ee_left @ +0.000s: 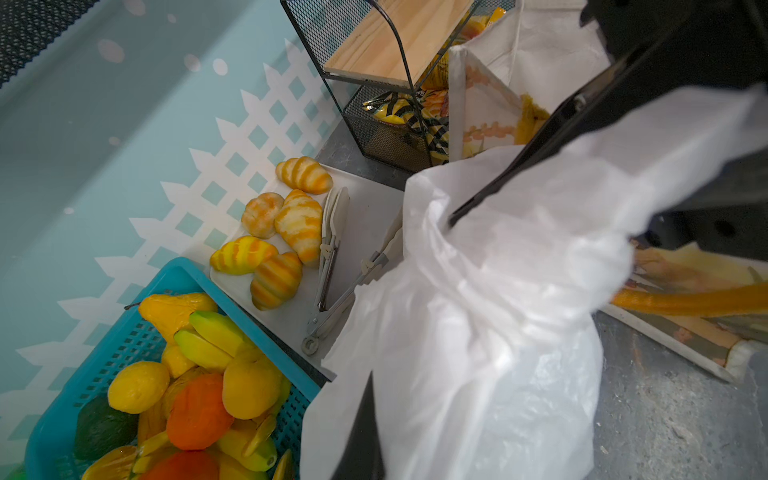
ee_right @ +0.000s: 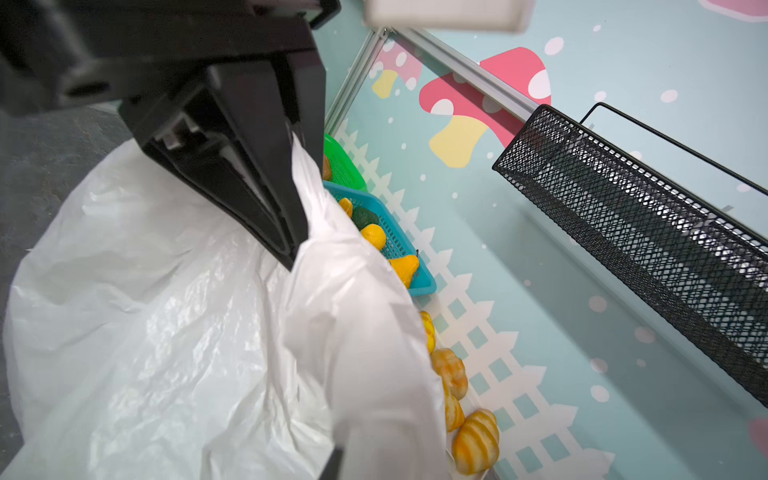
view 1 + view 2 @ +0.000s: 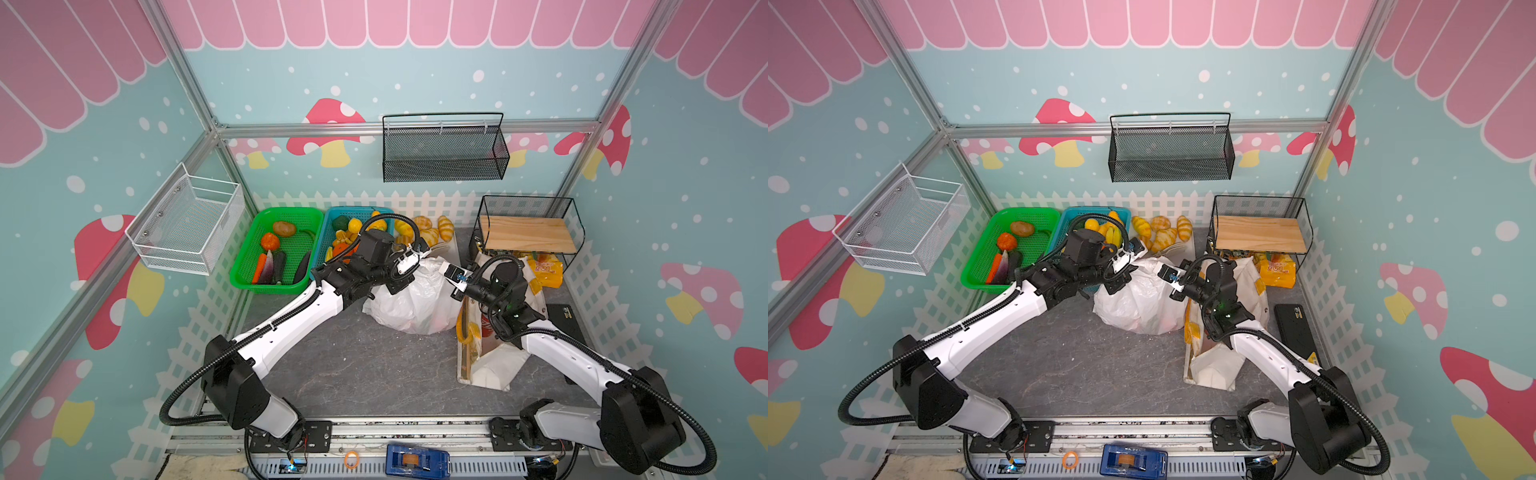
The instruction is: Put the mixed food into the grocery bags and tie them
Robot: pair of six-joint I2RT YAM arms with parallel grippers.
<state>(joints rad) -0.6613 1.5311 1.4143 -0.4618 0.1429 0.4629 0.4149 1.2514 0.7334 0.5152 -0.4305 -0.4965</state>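
- Mid-table sits the thin, crinkly white plastic bag point(image 3: 415, 303), bulging, right beside the stiff white tote with yellow handles point(image 3: 486, 370).
- Up top, the left gripper point(image 3: 423, 252) is pinched tight on the bag's far rim.
- Opposite, the right gripper point(image 3: 449, 272) is clamped narrow on the bag's upper film.
- The plastic hides what's inside.
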